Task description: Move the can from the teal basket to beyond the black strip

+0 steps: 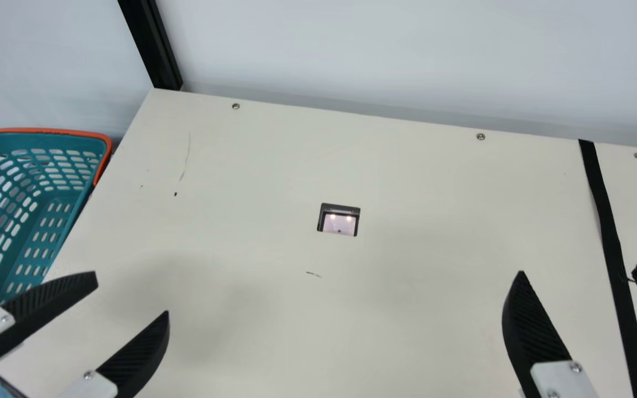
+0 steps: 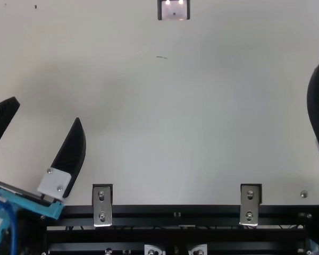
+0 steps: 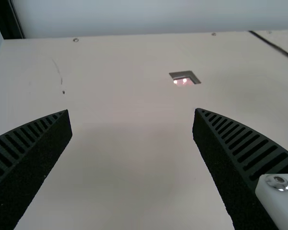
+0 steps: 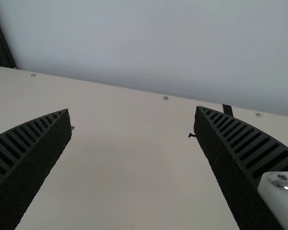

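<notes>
teal basket (image 1: 31, 141) at the left, beside the table's left edge, its mouth up, likely set there so the left arm can dip in. the task puts the can inside it; whether it lies there i cannot tell, as the near part of the basket is cut off and partly covered. left gripper (image 1: 131, 295) at the near left, fingers spread wide with nothing between them, close to the basket, which suits a reach into it. right gripper (image 1: 581, 268) at the near right, also wide and empty, perhaps waiting to take the can over on the far-reaching half of the trip. black strip (image 1: 609, 226) on the right, running from far edge to near; it marks the line, and the goal is probably the table to its right.

around them, from the left: an orange handle (image 1: 69, 132) lies along the basket's rim and could snag a finger; the perforated wall must be cleared on lifting. a dark post (image 1: 155, 50) rises at the far left corner. a cream table (image 1: 241, 193) spans the middle, with a small rectangular recess (image 1: 339, 222) to avoid when setting the can down. a pale wall (image 1: 379, 55) closes the far side.
</notes>
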You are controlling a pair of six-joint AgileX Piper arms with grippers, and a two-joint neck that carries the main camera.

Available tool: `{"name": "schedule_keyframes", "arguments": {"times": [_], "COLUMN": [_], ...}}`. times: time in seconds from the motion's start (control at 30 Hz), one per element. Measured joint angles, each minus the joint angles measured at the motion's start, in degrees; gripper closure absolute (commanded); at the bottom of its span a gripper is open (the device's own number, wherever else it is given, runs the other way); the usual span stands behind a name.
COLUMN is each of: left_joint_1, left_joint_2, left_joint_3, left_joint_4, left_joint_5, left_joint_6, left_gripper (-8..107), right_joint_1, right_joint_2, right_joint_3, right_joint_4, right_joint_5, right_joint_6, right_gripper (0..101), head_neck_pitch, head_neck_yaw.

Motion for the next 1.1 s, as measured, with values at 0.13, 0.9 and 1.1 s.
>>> {"name": "schedule_keyframes", "arguments": {"times": [0.13, 0.9, 1.1], "left_joint_1": [0.0, 11.79, 14.43], "left_joint_2": [-0.01, -9.84, -14.14], "left_joint_3": [0.0, 0.91, 0.91], "left_joint_4": [0.0, 0.73, 0.0], "left_joint_5": [0.0, 2.34, 4.36], "left_joint_6": [0.0, 1.43, 2.43], "left_gripper": [9, 9, 9], "right_joint_1": [0.0, -5.06, -5.76], "right_joint_2": [-0.03, -6.62, -12.11], "right_joint_3": [0.0, 4.39, 8.24], "right_joint_4": [0.0, 2.09, 3.33], "right_joint_5": [-0.22, 0.68, 0.73], "right_joint_6": [0.0, -0.06, -0.69], "right_gripper": [0, 0, 0], "head_neck_pitch": [0.0, 0.0, 0.0], "head_neck_yaw": [-0.29, -0.29, -0.29]}}
